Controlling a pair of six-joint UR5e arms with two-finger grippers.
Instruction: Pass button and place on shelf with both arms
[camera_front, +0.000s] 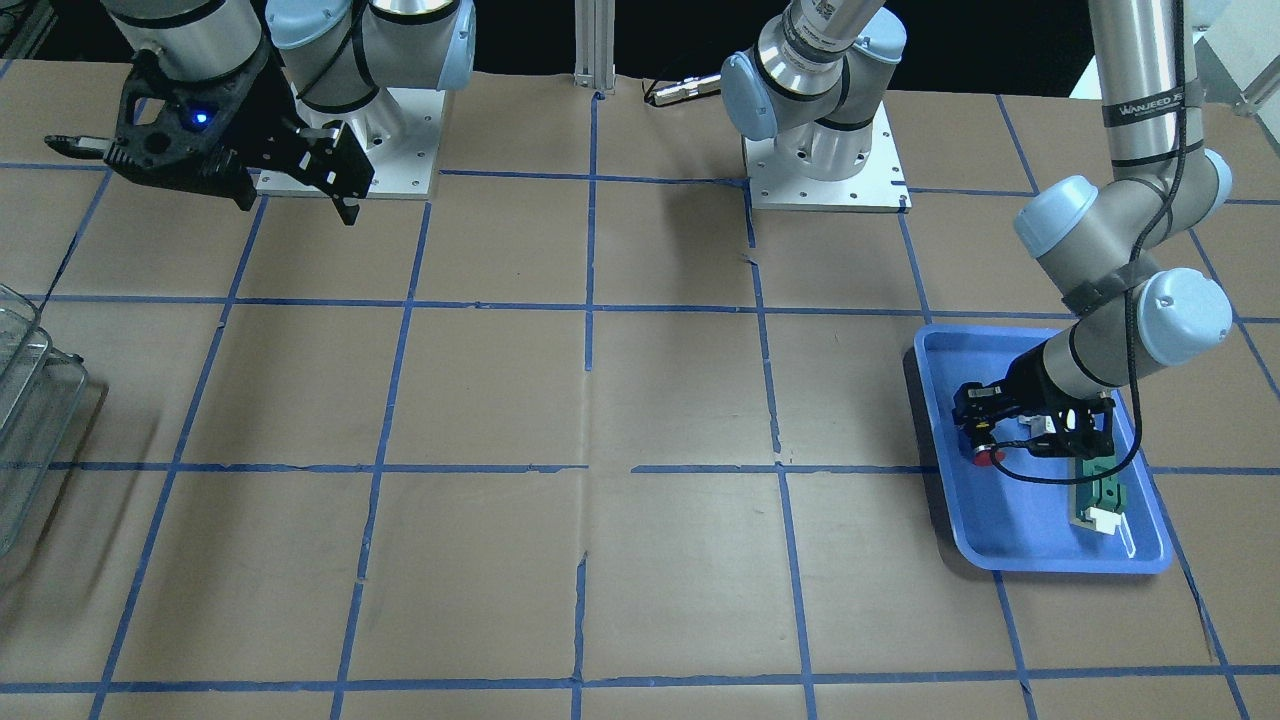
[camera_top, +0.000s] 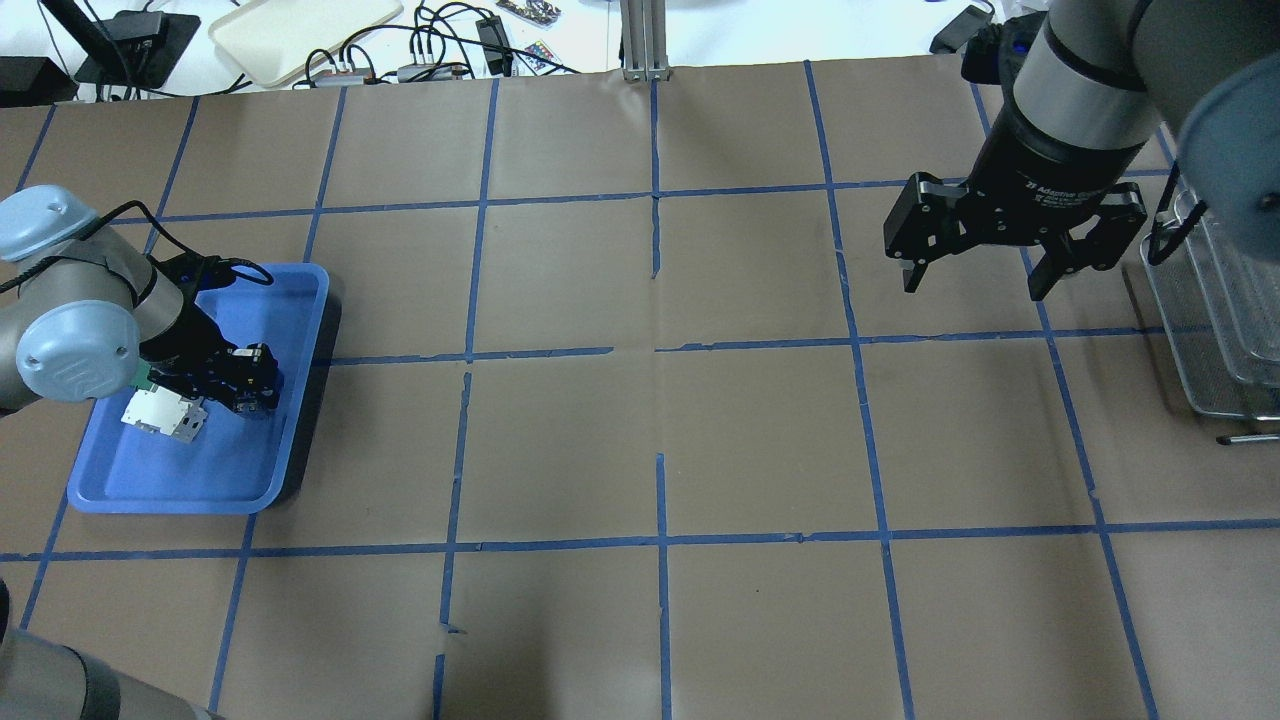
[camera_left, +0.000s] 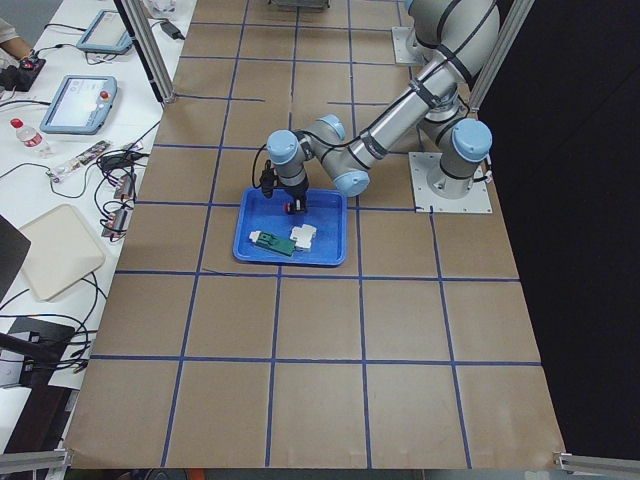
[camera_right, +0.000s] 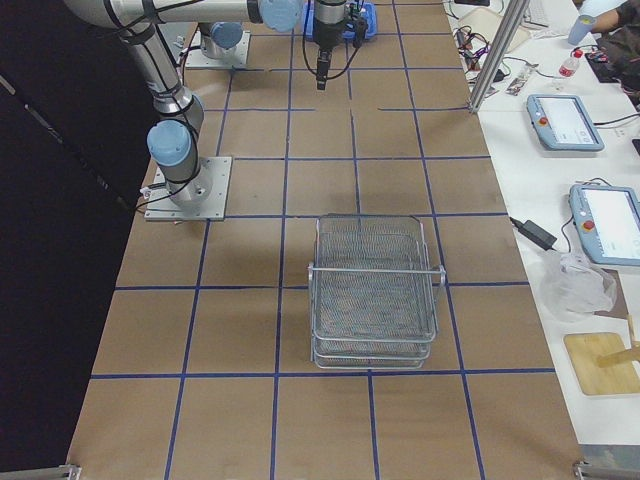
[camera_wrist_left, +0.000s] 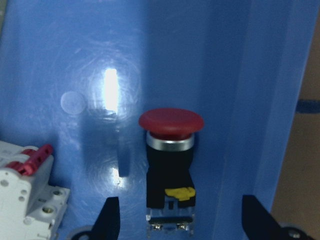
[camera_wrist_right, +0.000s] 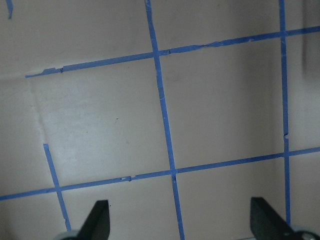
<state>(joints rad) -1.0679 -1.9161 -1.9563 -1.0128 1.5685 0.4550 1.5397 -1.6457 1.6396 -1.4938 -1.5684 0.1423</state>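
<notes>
The button (camera_wrist_left: 170, 165), with a red cap and a dark body, lies on the floor of the blue tray (camera_wrist_left: 250, 75). My left gripper (camera_wrist_left: 180, 222) is open, with one finger on each side of the button, and neither finger touches it. The front-facing view shows the same gripper (camera_front: 985, 440) low in the tray over the red cap (camera_front: 990, 456). My right gripper (camera_top: 968, 282) is open and empty, held above the table near the wire-mesh shelf (camera_top: 1215, 300). The shelf (camera_right: 375, 290) is empty.
A white-and-red block (camera_wrist_left: 27, 185) lies in the tray just beside the left finger. A green-and-white flat part (camera_front: 1098, 495) lies further along the tray (camera_front: 1060, 565). The right wrist view shows brown table paper with blue tape lines (camera_wrist_right: 165, 125).
</notes>
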